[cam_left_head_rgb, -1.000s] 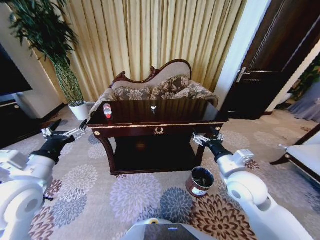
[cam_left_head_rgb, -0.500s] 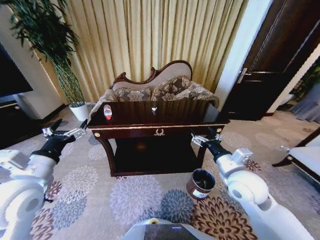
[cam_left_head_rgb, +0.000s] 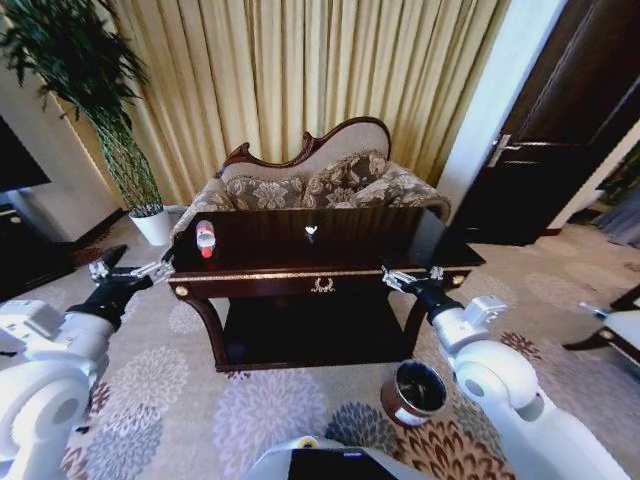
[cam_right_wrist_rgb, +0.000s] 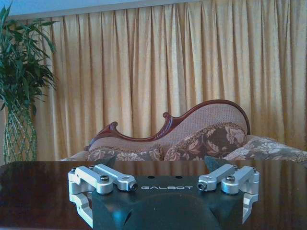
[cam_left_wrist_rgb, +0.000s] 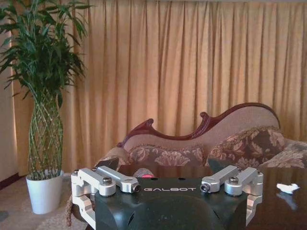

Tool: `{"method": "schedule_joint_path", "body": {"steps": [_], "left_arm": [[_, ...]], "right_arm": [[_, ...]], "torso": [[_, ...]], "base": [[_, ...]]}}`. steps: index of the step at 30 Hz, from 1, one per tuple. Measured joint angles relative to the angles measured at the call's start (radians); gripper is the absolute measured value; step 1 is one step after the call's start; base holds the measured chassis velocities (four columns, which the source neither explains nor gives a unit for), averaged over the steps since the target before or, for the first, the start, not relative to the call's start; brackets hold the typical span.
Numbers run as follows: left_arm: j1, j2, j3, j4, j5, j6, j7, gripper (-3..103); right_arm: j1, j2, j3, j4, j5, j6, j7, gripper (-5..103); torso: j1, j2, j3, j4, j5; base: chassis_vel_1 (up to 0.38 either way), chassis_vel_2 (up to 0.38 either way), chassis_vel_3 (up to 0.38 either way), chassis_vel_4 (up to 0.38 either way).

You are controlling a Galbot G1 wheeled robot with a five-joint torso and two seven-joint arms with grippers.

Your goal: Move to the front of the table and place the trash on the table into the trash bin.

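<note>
The dark glossy table [cam_left_head_rgb: 300, 262] with gold trim stands straight ahead. On its left end lies the trash: a small clear bottle [cam_left_head_rgb: 205, 238] with a red cap. A tiny white scrap [cam_left_head_rgb: 311, 232] lies near the top's middle. The round reddish-brown trash bin [cam_left_head_rgb: 418, 392] sits on the carpet by the table's right front leg. My left gripper [cam_left_head_rgb: 130, 270] hangs open just off the table's left front corner. My right gripper [cam_left_head_rgb: 412, 277] is open at the front right edge. The left wrist view shows the left gripper [cam_left_wrist_rgb: 163, 165], the bottle's cap [cam_left_wrist_rgb: 146, 175] and the scrap [cam_left_wrist_rgb: 288, 188]. The right wrist view shows the right gripper [cam_right_wrist_rgb: 160, 163] over the tabletop [cam_right_wrist_rgb: 38, 191].
A carved floral sofa [cam_left_head_rgb: 310, 180] stands right behind the table, before the curtains. A tall plant in a white pot [cam_left_head_rgb: 150, 225] is at the back left. A dark door [cam_left_head_rgb: 560, 130] and a chair [cam_left_head_rgb: 615, 330] are to the right. Floral carpet lies in front.
The whole picture has shifted: the camera has come closer to the table, which looks larger, and the bin sits lower in view. The left gripper has sunk a little; the right arm holds the same pose, both grippers open.
</note>
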Motion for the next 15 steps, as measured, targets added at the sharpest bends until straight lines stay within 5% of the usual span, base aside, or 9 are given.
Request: {"method": "schedule_joint_path", "body": {"steps": [15], "left_arm": [[0.027,-0.010,-0.019,0.000,0.009,0.002,-0.009,100]], "right_arm": [[0.038,-0.028,-0.030,-0.013,0.006,-0.003,0.015,100]], "torso": [[0.000,0.000,0.000,-0.0001,0.0003]], "base": [[-0.140,0.131,0.133,-0.144]]}}
